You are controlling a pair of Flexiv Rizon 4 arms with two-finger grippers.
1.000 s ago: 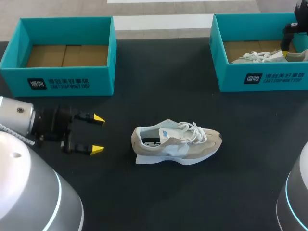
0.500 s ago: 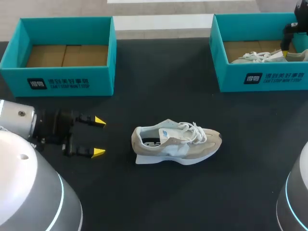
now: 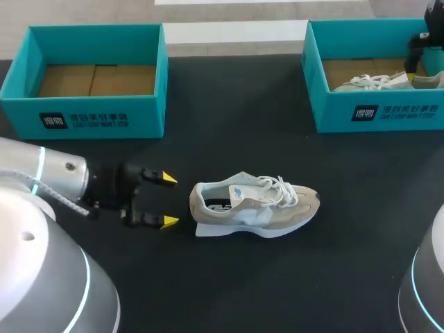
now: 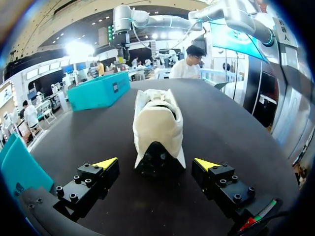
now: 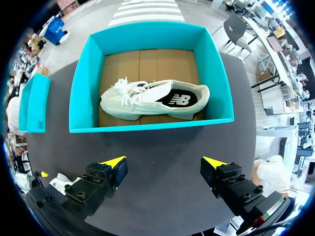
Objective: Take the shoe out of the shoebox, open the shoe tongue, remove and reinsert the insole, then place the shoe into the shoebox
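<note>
My shoe [image 3: 254,205] stands out of the empty shoebox [image 3: 97,114], heel just ahead of my left gripper [image 3: 169,200], wide open and holding nothing, so I judge tongue, insole and repacking remain, while my right gripper [image 5: 163,162] hangs open and empty above a second shoe [image 5: 152,101].

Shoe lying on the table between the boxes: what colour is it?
The shoe is beige and pale grey, with white laces and a white sole; clearest in the head view.

black table [image 3: 236,291], beige shoe [image 3: 254,208] at its middle, teal left shoebox [image 3: 90,114] and teal right shoebox [image 3: 388,111] at back
</note>
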